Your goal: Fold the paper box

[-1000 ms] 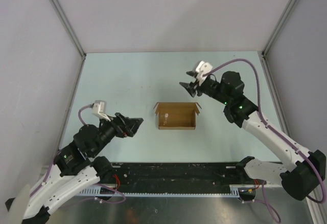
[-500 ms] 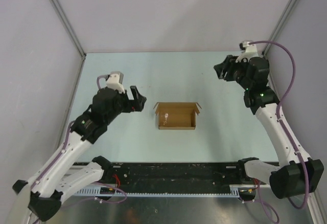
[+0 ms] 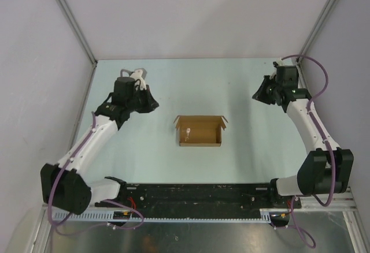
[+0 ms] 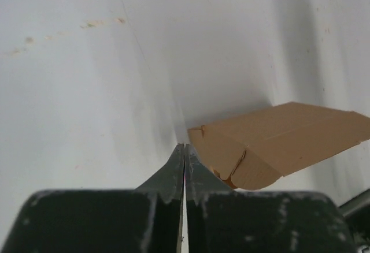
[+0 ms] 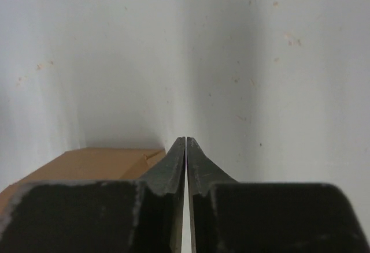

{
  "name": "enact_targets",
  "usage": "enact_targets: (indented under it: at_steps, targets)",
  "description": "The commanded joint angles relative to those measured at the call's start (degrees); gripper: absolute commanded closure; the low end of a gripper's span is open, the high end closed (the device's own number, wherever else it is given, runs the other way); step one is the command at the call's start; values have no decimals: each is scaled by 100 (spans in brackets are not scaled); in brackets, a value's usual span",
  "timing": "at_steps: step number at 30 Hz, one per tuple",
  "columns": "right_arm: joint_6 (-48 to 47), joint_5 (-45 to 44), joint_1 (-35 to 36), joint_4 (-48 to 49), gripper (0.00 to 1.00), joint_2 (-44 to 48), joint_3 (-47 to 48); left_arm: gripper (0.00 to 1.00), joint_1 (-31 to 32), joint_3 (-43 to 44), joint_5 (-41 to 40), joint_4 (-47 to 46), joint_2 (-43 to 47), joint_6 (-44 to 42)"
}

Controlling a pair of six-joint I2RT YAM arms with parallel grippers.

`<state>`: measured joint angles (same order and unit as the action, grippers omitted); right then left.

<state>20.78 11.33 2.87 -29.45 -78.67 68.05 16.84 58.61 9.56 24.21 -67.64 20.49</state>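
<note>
The paper box point(image 3: 199, 131) is a small brown cardboard box lying open-topped in the middle of the table, with small flaps sticking out at its far corners. In the left wrist view the paper box point(image 4: 277, 140) lies to the right, beyond the fingertips. The right wrist view shows the paper box point(image 5: 81, 166) low on the left. My left gripper point(image 3: 154, 105) hangs left of the box, shut and empty. My right gripper point(image 3: 257, 96) hovers at the far right, also shut with nothing in it. Both are well apart from the box.
Grey enclosure walls with metal corner posts point(image 3: 70, 19) surround the pale table point(image 3: 191, 85). A black rail point(image 3: 196, 194) carrying the arm bases runs along the near edge.
The left arm has swung toward the far wall, the right outward from the box toward the right wall. Both grippers, open before, have shut. The box has not moved.
</note>
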Motion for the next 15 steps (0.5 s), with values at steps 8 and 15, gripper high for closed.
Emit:
enact_targets:
  at_steps: [8,15]
  targets:
    - [-179,-342,1285,-764,100,-508,209,100,425,-859,477,-618,-382,104]
    - [-91,-509,1523,-693,100,-878,24,100,539,-966,573,-812,-777,131]
